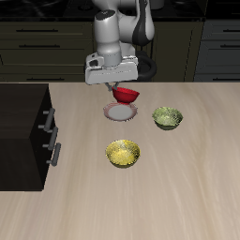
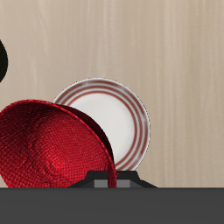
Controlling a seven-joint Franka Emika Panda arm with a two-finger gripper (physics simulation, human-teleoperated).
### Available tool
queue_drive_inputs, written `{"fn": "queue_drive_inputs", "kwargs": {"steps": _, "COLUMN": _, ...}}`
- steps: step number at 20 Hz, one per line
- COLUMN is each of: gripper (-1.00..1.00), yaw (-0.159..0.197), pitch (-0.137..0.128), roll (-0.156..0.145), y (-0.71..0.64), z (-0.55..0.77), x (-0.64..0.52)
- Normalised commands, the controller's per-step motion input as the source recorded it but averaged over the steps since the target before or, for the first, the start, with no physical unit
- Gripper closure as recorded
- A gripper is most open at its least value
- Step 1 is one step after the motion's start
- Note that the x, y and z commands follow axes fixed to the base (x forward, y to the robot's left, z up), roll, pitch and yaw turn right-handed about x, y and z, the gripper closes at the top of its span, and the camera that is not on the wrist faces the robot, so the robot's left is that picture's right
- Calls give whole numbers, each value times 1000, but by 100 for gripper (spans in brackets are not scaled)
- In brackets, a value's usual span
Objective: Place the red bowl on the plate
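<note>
The red bowl [image 1: 127, 96] hangs tilted from my gripper [image 1: 120, 87], which is shut on its rim and holds it just above the plate [image 1: 116, 113]. The plate is small and round with a pinkish-red rim and a pale centre, and sits on the wooden table. In the wrist view the red bowl [image 2: 52, 144] shows its textured inside and overlaps the plate [image 2: 118, 114] below it. My fingertips are mostly hidden behind the bowl and the gripper body.
A green bowl [image 1: 167, 117] stands beside the plate. A yellow bowl [image 1: 123, 153] stands nearer the table's front edge. A dark cabinet with drawers [image 1: 26, 136] stands at the table's side. Dark kitchen cabinets run along the back.
</note>
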Motion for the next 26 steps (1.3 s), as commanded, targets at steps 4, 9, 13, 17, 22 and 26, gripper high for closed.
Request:
{"fn": "queue_drive_inputs", "kwargs": {"steps": 4, "gripper": 100, "yaw": -14, "pitch": 9, "roll": 2, "y": -5, "z": -46, "x": -9}}
{"fn": "queue_drive_inputs", "kwargs": {"steps": 9, "gripper": 100, "yaw": 4, "pitch": -1, "roll": 28, "y": 74, "z": -6, "x": -17}}
{"fn": "queue_drive_inputs", "kwargs": {"steps": 13, "gripper": 100, "yaw": 6, "pitch": 5, "roll": 1, "y": 4, "z": -28, "x": 3}}
{"fn": "queue_drive_inputs", "kwargs": {"steps": 17, "gripper": 100, "yaw": 10, "pitch": 14, "roll": -13, "y": -24, "z": -65, "x": 20}}
{"fn": "queue_drive_inputs", "kwargs": {"steps": 22, "gripper": 100, "yaw": 7, "pitch": 6, "roll": -1, "y": 3, "z": -66, "x": -10}}
{"fn": "queue_drive_inputs", "kwargs": {"steps": 26, "gripper": 100, "yaw": -11, "pitch": 12, "roll": -1, "y": -1, "z": -30, "x": 66}}
